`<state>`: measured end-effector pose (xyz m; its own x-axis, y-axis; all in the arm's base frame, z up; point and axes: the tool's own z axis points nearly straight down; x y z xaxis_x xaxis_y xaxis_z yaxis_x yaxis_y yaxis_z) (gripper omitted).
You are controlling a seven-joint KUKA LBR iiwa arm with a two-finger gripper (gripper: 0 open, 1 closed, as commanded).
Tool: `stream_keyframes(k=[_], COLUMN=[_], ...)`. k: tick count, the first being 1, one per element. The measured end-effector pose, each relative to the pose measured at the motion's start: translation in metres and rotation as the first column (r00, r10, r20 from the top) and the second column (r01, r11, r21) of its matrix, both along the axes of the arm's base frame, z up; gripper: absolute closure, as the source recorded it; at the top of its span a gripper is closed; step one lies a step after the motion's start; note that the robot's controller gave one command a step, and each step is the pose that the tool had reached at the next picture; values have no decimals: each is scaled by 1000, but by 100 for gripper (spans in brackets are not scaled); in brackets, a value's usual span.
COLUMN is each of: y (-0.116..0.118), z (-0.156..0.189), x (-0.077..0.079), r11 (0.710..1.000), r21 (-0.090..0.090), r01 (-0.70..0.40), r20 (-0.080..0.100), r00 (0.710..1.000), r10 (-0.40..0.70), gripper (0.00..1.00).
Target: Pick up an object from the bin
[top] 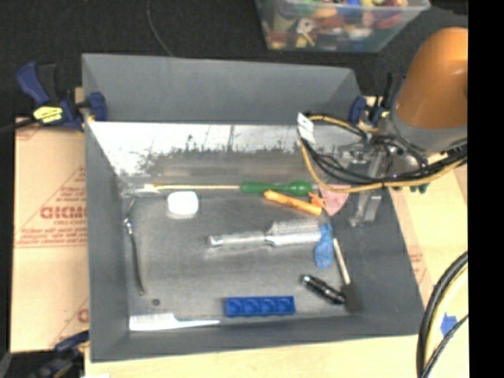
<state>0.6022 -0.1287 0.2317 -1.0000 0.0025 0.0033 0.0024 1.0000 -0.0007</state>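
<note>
No thing is between the jaws as far as can be seen. The gripper (365,208) hangs low at the right side of the bin (236,93), above the foot of its sloping right wall. Whether it stands wide or narrow cannot be told, as cables (339,176) and wrist parts cross it.

- Nearest: a small pink piece (335,201), just left of the gripper, partly under the cables. Its kind is unclear.
- Touching it on the left is an orange pen-like thing (295,203), with a green-handled tool (277,187) just above.
- Below: a small blue scrap (324,247), a pale wooden stick (341,260) and a black marker (324,289).
- Middle floor: a grey brush (264,238).
- Well apart: a white cap (183,204), a blue studded block (260,306) and a white toothbrush (169,321).

Everything lies flat on the floor. This is likely because the sloped walls shed things inward. The pink piece looks the likeliest pick, judged only by nearness.

The orange cover (437,77) is cut off at the right.
</note>
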Motion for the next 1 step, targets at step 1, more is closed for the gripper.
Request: stream_keyframes(k=[1], y=[1], z=[5], x=[2], r11=[1000], r21=[-1], r01=[-4], r20=[8], r00=[1000], r10=[4], gripper=[0])
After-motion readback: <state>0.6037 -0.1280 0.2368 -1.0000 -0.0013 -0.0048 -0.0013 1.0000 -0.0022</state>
